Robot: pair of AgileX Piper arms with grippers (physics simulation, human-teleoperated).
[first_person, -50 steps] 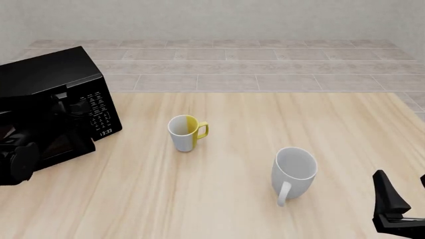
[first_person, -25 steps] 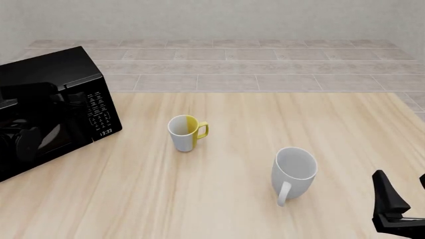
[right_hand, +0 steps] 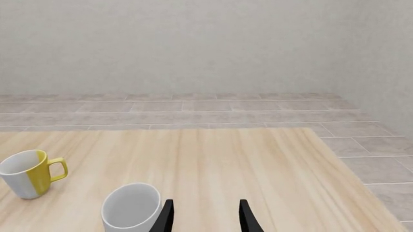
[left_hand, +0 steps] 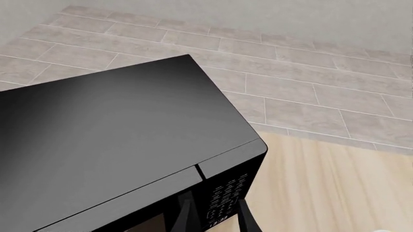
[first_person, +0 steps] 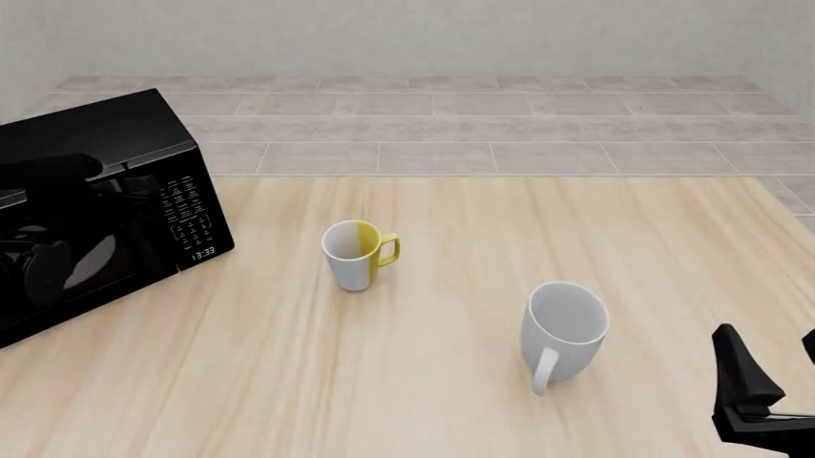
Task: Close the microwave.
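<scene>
The glossy black microwave stands at the table's far left. Its dark glass door lies flush with the front, beside the white-marked button panel. In the left wrist view the microwave's top fills much of the picture's left side. My left gripper is open and empty, just in front of the microwave, below its top edge, by the panel. In the front view the left arm shows only as dark shapes against the door. My right gripper is open and empty at the near right; it also shows in the right wrist view.
A yellow-and-white mug stands mid-table, also seen in the right wrist view. A larger white mug stands nearer the right gripper, also in the right wrist view. A tiled floor lies beyond the table's far edge.
The microwave door, a little ajar with the left arm pressed against it a second ago, is now flush shut. The left arm has drawn back and up. The right arm has barely moved.
</scene>
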